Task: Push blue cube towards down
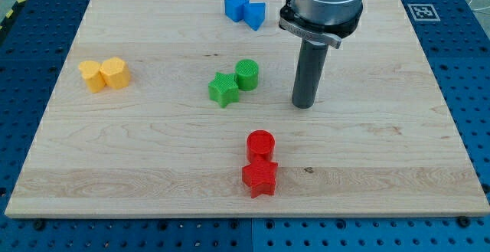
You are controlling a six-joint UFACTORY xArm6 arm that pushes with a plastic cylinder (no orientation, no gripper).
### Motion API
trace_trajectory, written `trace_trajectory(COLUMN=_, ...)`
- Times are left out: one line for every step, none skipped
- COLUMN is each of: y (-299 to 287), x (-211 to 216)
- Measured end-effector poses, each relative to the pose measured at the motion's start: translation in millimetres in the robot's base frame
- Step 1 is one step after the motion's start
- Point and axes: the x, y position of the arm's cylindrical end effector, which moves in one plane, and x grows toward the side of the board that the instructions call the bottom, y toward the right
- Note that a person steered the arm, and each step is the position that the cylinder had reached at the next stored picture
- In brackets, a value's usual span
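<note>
tip (304, 105) sits right of green cylinder (247, 74), well below blue cube (236, 6); no jaws, no readable text; fiducial tag (423, 11) at board corner

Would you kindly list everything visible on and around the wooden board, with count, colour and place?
blue cube: one, blue, near the view's top, centre, touching the other blue block
blue block of unclear shape: one, blue, just right of the blue cube
green cylinder: one, green, mid-board
green star: one, green, touching the green cylinder's lower left
red cylinder: one, red, lower centre
red star: one, red, directly below the red cylinder, touching it
yellow blocks: two, yellow, side by side at the view's left
wooden board: one, light wood, on a blue perforated table
fiducial marker: one, black and white, board's top right corner
my tip: one, dark rod, right of the green cylinder, below and right of the blue blocks, touching nothing
</note>
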Motion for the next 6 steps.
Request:
trace_trajectory(y=-0.1, x=-0.2)
trace_trajectory(y=-4.0, x=-28.7)
trace_trajectory(y=-5.1, x=-34.4)
trace_trajectory(y=-7.5, x=-53.3)
trace_trajectory(y=-8.0, x=-64.1)
trace_trajectory(y=-9.3, x=-87.2)
